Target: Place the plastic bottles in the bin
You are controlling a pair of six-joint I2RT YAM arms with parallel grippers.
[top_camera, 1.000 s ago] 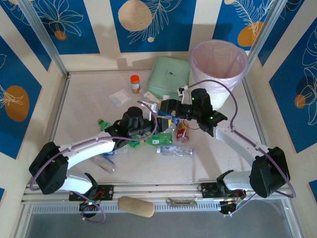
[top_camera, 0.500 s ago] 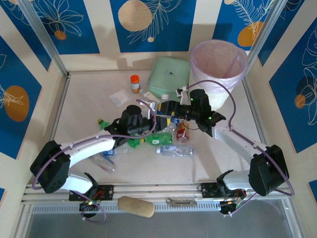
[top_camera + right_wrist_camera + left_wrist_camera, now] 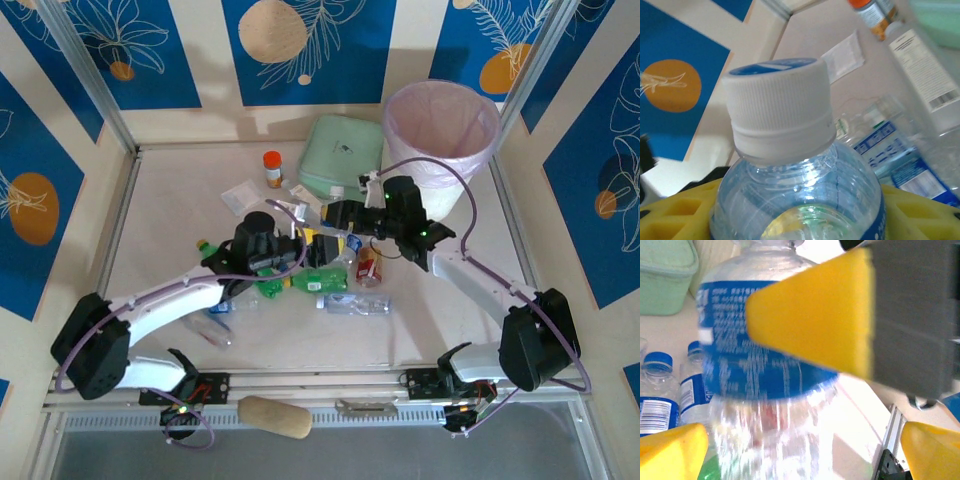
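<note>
Right now your right end effector (image 3: pixel 797 215) is clamped on a clear bottle (image 3: pixel 790 160) with a blue label; its yellow pads sit against the bottle's shoulder, just below the white ribbed cap. Your left end effector (image 3: pixel 800 455) stands wide apart, with one yellow pad low on either side of that same bottle; the bottle looks blurred in the left wrist view, and one pad of the right end effector lies across its label.

From above, the two end effectors meet over the middle of the bench (image 3: pixel 180 230), so the held bottle is well apart from the bin (image 3: pixel 470 175), which stands in the far right corner. Under the arms lie a green bottle (image 3: pixel 300 283), a red-filled bottle (image 3: pixel 368 268) and a flat-lying bottle (image 3: pixel 355 303), nearer the bench's near edge; a mint green box (image 3: pixel 340 155) sits just beside the bin along the far edge, and an orange-capped jar (image 3: pixel 272 168) stands to the box's left.
</note>
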